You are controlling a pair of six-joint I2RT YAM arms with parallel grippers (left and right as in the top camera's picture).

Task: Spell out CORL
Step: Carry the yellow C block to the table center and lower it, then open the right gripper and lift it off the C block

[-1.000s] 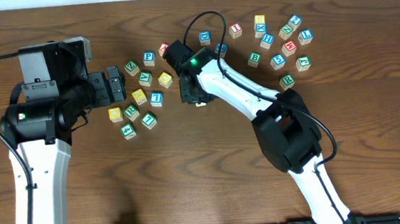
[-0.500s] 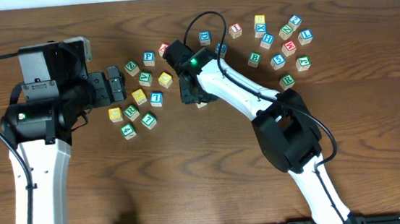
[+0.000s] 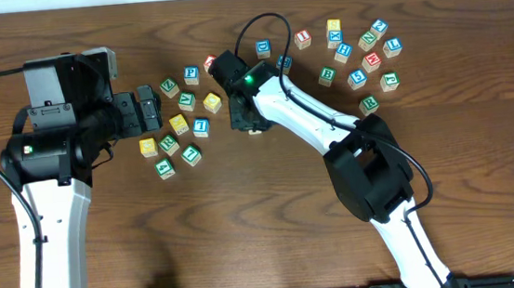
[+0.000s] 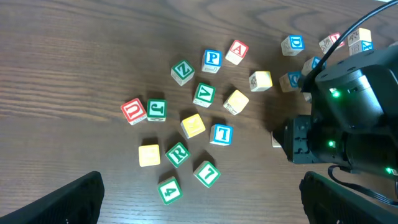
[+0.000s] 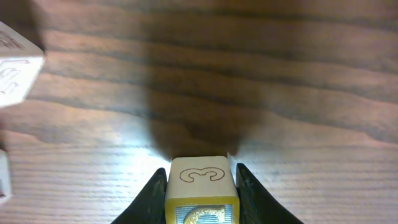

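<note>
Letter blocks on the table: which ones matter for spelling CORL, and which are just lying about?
Needed: green R block; the gold-lettered block in the right gripper, likely C or O. The others I cannot pick out.
Lying about: blue P, red A, green Z, red U, green 4.

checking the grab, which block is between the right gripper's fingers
The yellow block with a 3 on its face, held in the right gripper; the white block off to the side lies free on the table.
</note>
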